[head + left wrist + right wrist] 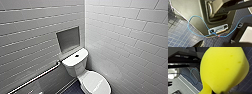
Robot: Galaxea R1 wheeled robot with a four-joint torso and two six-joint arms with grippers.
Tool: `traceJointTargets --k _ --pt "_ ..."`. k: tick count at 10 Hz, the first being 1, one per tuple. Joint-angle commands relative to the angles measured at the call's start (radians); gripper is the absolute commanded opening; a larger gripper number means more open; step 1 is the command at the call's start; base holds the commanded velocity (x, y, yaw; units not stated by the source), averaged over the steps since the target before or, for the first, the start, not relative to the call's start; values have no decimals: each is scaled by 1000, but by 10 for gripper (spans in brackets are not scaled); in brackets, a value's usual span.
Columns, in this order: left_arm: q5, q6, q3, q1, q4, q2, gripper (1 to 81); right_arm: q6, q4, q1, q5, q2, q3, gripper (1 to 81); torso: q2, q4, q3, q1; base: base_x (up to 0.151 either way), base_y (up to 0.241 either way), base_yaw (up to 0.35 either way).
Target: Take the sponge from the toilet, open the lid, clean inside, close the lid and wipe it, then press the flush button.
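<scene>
right fingers (216,92) pinching sponge (224,68), lid (96,83) shut, toilet (75,61) against wall (37,37)

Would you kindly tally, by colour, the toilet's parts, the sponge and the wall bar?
White: 2 (toilet, lid)
Yellow: 1 (sponge)
Dark: 1 (flush button)
Silver: 1 (grab bar)
Total: 5

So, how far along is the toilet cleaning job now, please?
Done so far, it seems: the sponge is off the toilet and sits pinched close to the right wrist camera, so apparently held. In hand: the lid lies shut, nothing touching it. Left, probably: opening it, cleaning inside, closing, wiping, pressing the flush button. Whether cleaning already happened cannot be told.
</scene>
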Motion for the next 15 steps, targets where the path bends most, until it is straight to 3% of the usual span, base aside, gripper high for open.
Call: traceJointTargets --k 1,2,3,5,7,11,12,13,14,15 --pt "76 3 4 -18 5 -1 811 2 -23 2 -38 -10 3 10 97 0 0 -63 0 0 0" --pt "76 3 4 -20 5 -1 811 2 -23 3 -38 -10 3 10 135 0 0 -70 0 0 0" --pt "76 3 4 -20 4 -1 811 2 -25 3 -38 -10 3 10 72 0 0 -44 0 0 0" --pt "76 3 5 -20 4 -1 811 2 -33 3 -38 -10 3 10 105 0 90 -54 0 0 0" --pt "76 3 4 -20 4 -1 811 2 -34 2 -38 -10 3 10 119 0 131 -59 0 0 0" --pt "76 3 -7 -20 4 5 811 2 -39 -1 -39 3 -30 10 120 0 268 -62 0 0 0" --pt "76 3 -7 -20 4 5 811 2 -37 2 -39 4 -33 10 120 0 206 -63 0 0 0" --pt "76 3 -7 -20 4 5 811 5 -34 3 -41 7 -33 10 120 0 235 -63 0 0 0" --pt "76 3 -15 -20 4 5 811 14 -23 6 -109 24 -57 10 119 0 242 -64 0 0 0" --pt "76 3 -27 -20 4 11 811 15 -22 20 -230 50 -101 10 119 0 252 -64 0 0 0"
